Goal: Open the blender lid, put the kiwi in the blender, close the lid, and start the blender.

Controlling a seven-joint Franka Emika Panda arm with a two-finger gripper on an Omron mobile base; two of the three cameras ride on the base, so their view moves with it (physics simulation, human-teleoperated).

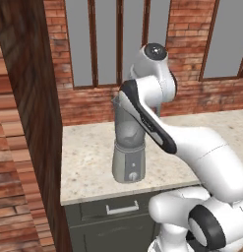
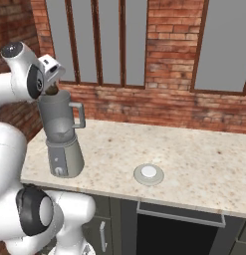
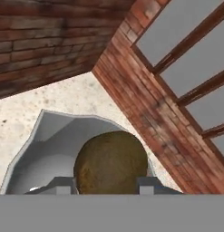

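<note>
We hold the kiwi (image 3: 111,161) tight in our gripper (image 3: 104,186), one finger on each side of it. It hangs right over the open top of the blender (image 2: 62,134). From the hand view we look down past the kiwi into the grey jar, and the rim goes all around it. The kiwi looks almost round from here, so we cannot tell which way its long side points.

The blender stands straight up near the left end of the counter (image 2: 194,154). Its handle points right, along the counter, and its white knob faces the front edge. A dark brick wall (image 1: 29,98) is just beside it on the left, and the brick wall (image 2: 169,104) with windows is behind it. To the right the counter is wide. The blender lid (image 2: 148,174) lies flat there, near the front edge, well apart from the blender.
</note>
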